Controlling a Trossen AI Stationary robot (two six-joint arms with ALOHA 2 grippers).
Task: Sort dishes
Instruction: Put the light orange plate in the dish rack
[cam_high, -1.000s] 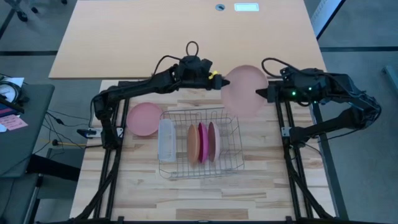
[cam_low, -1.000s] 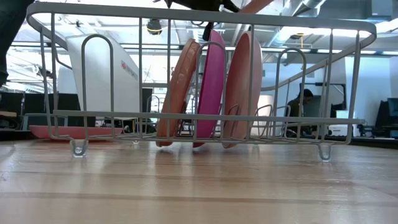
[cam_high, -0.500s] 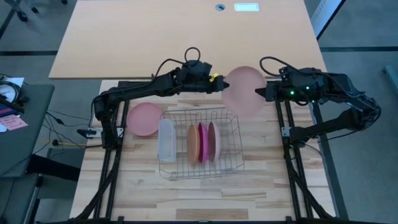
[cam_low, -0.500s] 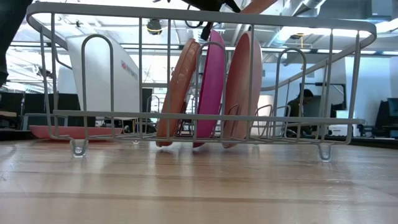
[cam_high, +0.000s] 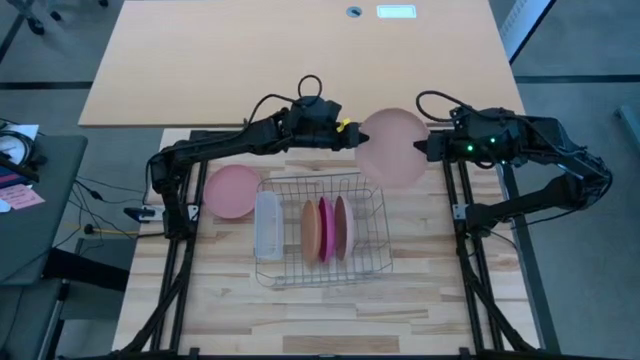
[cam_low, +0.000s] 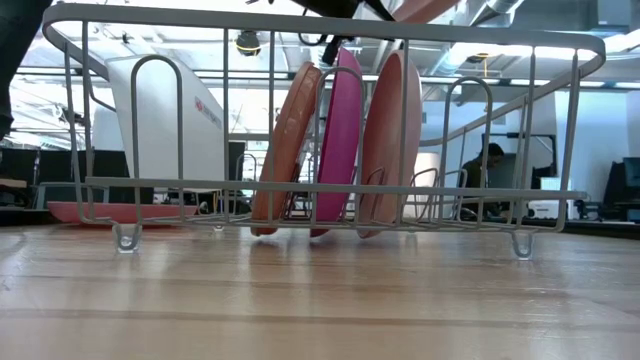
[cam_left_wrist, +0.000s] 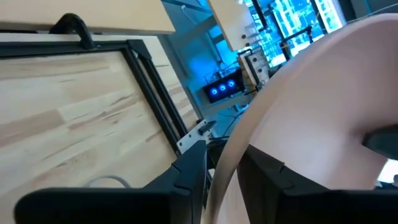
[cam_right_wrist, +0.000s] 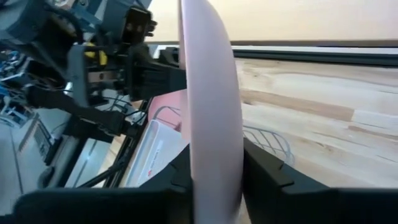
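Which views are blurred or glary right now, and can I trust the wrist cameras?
Left wrist view: the pale pink plate is close and soft, with blue screen glow behind. Right wrist view: its rim is blurred between the dark fingers. Low view: bright backlight behind the wire rack. High view: even, sharp.

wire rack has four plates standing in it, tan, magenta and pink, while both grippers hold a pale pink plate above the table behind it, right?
Not quite: the silver wire rack holds three plates, not four: the round orange-tan plastic plate, magenta one and pink one, as the high view shows. The left gripper and right gripper do flank the pale pink plate.
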